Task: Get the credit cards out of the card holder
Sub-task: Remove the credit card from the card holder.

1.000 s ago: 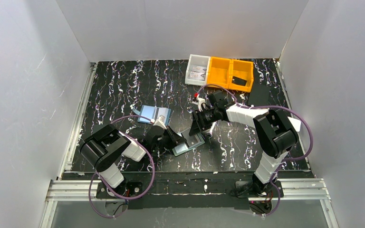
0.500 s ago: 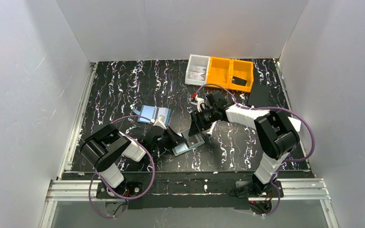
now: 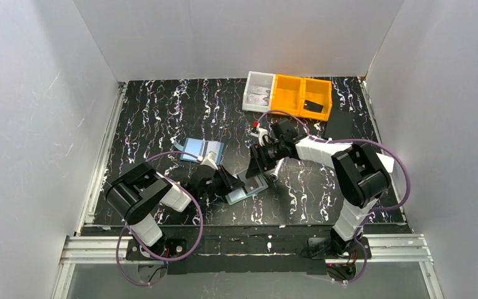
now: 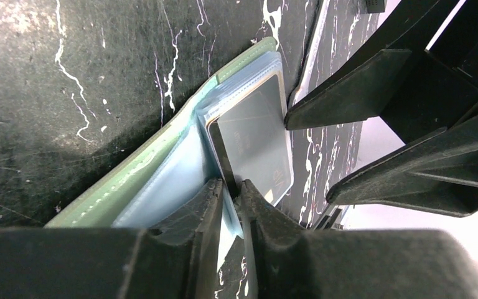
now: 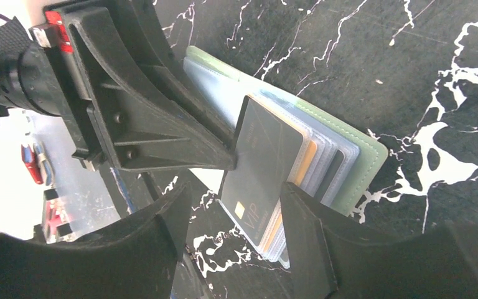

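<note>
Black marbled tabletop (image 3: pixel 162 106) carries the sage-green soft card holder (image 5: pixel 370 165), lying open near the front edge between both arms. We see a black plastic credit card (image 5: pixel 264 156) sticking partway out of its clear sleeve. The left gripper (image 4: pixel 230 193) is slightly open at the black card's exposed edge. The right gripper (image 5: pixel 233 187) stands with jaws apart, straddling the black card. We fear the slick sleeve may slip from a pinch, so a pull could drag the whole holder along.
</note>
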